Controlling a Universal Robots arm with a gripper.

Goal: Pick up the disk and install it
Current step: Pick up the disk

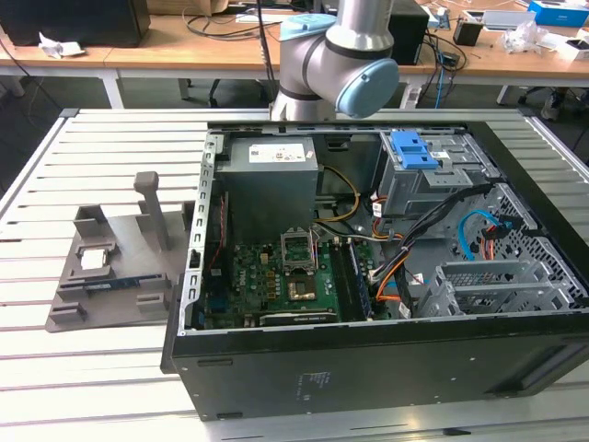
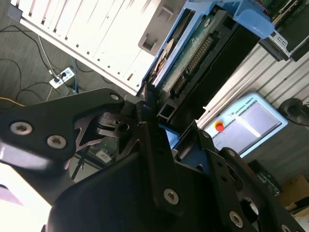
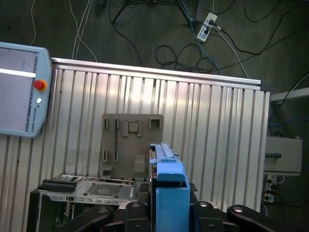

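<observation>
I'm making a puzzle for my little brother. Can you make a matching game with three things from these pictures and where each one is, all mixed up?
Things
1. disk
2. grey tray
3. blue-topped drive cage

Places
A. inside the open computer case
B. gripped in the hand
C. on the slatted table, beside the case, on the exterior view's left

Pairs: 1-B, 2-C, 3-A

On your slatted metal table (image 1: 101,138) rest two items: the open computer case (image 1: 368,368) and, just beside it toward the exterior view's left, a grey parts holder (image 1: 101,299).
</observation>
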